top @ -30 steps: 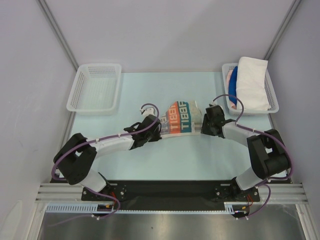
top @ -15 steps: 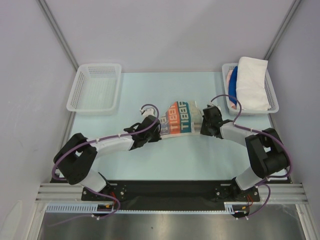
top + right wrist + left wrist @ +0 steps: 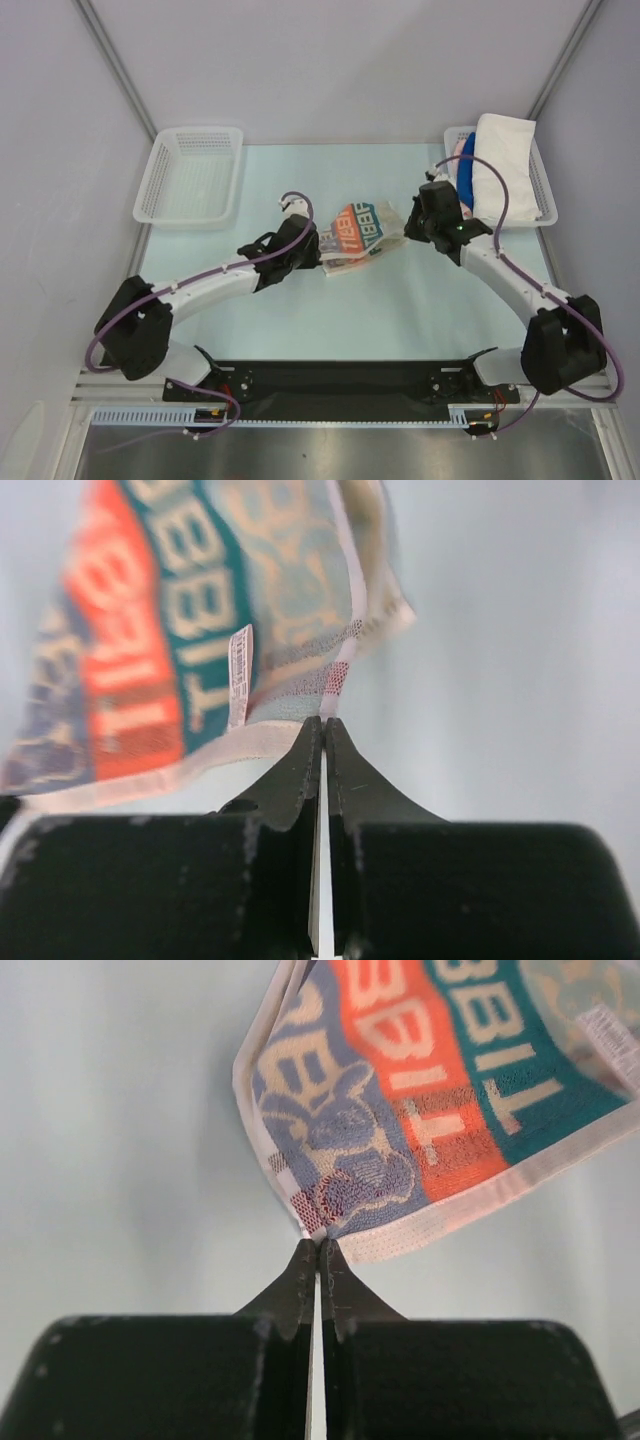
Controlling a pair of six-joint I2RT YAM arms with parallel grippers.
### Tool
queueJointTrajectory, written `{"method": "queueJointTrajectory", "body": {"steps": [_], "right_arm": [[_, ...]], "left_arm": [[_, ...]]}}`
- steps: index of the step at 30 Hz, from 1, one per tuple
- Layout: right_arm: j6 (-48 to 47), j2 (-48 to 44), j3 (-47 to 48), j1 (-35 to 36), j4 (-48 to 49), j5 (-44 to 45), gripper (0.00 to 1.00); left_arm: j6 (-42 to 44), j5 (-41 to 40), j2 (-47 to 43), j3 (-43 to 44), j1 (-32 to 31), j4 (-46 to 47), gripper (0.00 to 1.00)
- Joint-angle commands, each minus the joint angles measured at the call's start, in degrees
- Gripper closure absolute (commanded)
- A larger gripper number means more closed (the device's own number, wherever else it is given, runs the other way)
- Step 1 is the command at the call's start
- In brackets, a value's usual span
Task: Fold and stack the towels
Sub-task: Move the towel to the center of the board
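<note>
Lettered towel point(image 3: 362, 230) over the middle of the table point(image 3: 400, 305), long axis running left to right; left gripper point(image 3: 318, 1252) clamped on its left-hand corner, right gripper point(image 3: 322, 728) pinching its right-hand corner, each equally near.

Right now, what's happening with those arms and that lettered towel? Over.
Left gripper shut on one corner of cream towel with orange and teal letters. Right gripper shut on another corner. Towel hangs between them. Nothing blocking.

1. Left arm point(image 3: 205, 288) extended forward toward table centre; left gripper point(image 3: 318, 1248) jaws pressed together at the tips
2. Right arm point(image 3: 505, 275) angled forward-left; right gripper point(image 3: 323, 725) jaws likewise closed tight
</note>
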Motion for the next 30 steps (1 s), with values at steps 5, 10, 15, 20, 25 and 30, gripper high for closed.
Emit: {"method": "queueJointTrajectory", "body": {"steps": [5,10,15,20,25,30], "right_arm": [[-1.67,-9.27,11.61,-0.05,-5.80,-1.83,1.00],[-3.25,-11.39,19.60,0.48,-8.00,-3.32,1.00],[-4.31,-11.39,29.53,0.83,-10.11,-4.64,1.00],[-4.92,-12.71,34.81,1.97,-10.81,-5.61,1.00],[-5.71,-14.03,38.50,2.85,-10.11,-5.44,1.00],[-6.33,-13.94,41.23,2.94,-7.83,-6.14,1.00]], "left_arm": [[6.57,-2.46,-9.58,8.22,0.57,-4.21,1.00],[10.34,-2.46,-13.01,14.81,0.48,-8.16,1.00],[12.29,-2.11,-14.68,23.78,0.48,-11.24,1.00],[14.13,-1.23,-17.66,29.40,0.48,-12.47,1.00],[16.06,-0.62,-20.13,32.84,0.48,-12.04,1.00],[18.61,-1.76,-20.05,38.19,0.48,-11.77,1.00]]}}
